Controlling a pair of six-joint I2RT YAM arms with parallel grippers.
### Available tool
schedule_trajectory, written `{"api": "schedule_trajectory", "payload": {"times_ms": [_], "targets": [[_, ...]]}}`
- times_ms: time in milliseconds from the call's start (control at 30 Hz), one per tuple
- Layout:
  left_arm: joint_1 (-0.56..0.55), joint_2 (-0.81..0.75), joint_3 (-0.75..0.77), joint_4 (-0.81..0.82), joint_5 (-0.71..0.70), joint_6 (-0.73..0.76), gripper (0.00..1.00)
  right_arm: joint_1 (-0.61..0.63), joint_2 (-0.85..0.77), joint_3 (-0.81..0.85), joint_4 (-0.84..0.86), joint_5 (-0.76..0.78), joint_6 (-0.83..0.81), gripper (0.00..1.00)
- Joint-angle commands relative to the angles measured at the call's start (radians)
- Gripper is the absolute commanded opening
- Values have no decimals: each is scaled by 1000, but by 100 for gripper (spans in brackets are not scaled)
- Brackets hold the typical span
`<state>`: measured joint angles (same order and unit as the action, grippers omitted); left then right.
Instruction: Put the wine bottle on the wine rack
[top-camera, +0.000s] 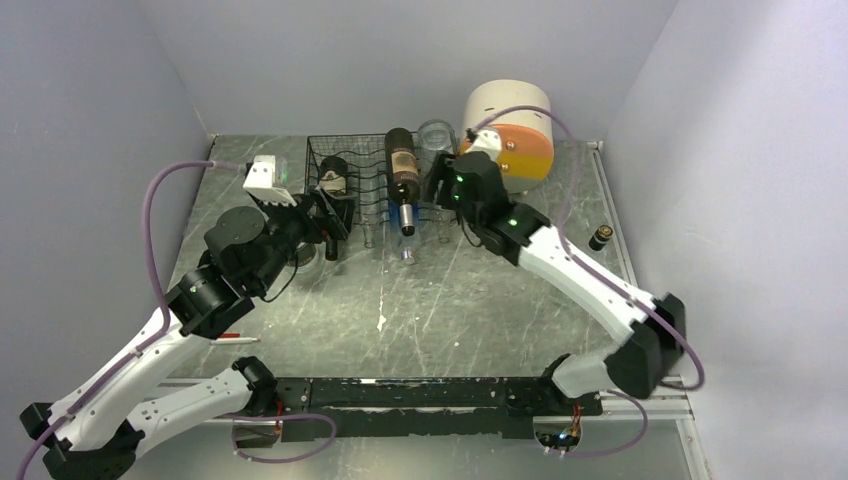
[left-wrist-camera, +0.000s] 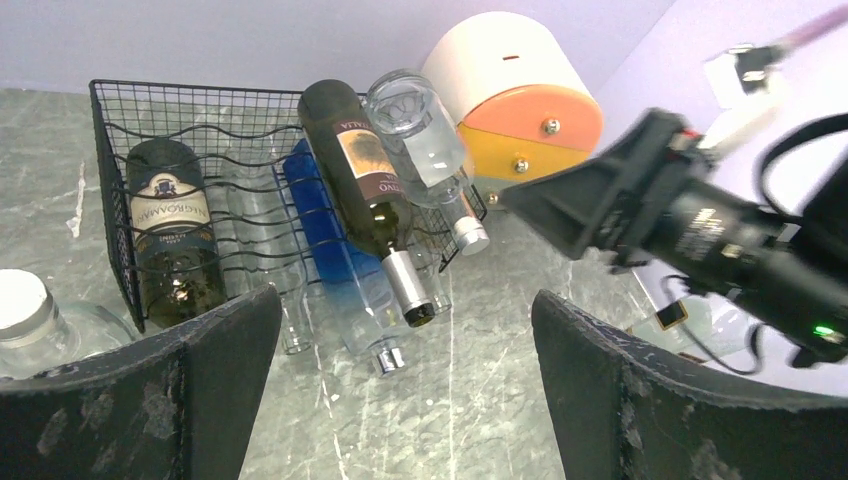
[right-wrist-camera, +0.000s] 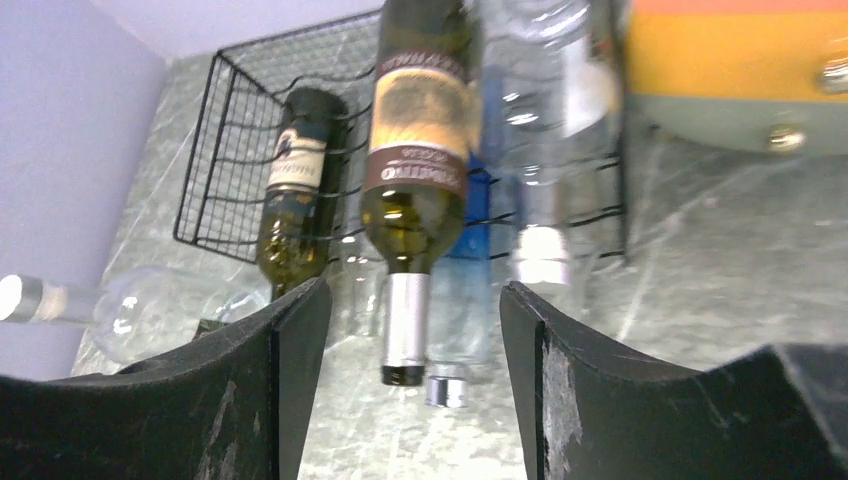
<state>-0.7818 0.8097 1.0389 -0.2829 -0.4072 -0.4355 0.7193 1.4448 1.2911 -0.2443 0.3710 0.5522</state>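
Observation:
The black wire wine rack (top-camera: 352, 172) stands at the back of the table. A dark wine bottle (top-camera: 402, 165) with a brown label lies slanted on its top tier, its silver-capped neck (right-wrist-camera: 407, 330) jutting out over the front. A second dark bottle (left-wrist-camera: 170, 230) lies inside the rack at the left. A blue bottle (left-wrist-camera: 335, 250) lies under the brown-label bottle, and a clear bottle (left-wrist-camera: 425, 140) lies at the right. My right gripper (right-wrist-camera: 415, 300) is open and empty, just in front of the neck. My left gripper (left-wrist-camera: 407, 320) is open and empty, in front of the rack's left part (top-camera: 330, 215).
The round cream, orange and yellow drawer unit (top-camera: 515, 130) stands right of the rack, behind my right wrist. A clear bottle (right-wrist-camera: 130, 310) lies on the table left of the rack, under my left arm. A small dark object (top-camera: 601, 238) sits near the right wall.

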Motion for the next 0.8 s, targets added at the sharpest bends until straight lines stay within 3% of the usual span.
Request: {"api": "schedule_trajectory", "payload": {"times_ms": [0,267,600,767], "targets": [[-3,3,-10,48,47,22,99,-2,-165,-75,-31,213,-112,67],[-3,36,-14,79,76,28,99,-46,-343,-77,-201,594,-252,81],[-3,54,-16,85,91,30,99,-217,-388,-96,-274,791,-287,83],[-4,61,-14,90,94,42,99,-337,-408,-167,-272,773,-252,84]]}}
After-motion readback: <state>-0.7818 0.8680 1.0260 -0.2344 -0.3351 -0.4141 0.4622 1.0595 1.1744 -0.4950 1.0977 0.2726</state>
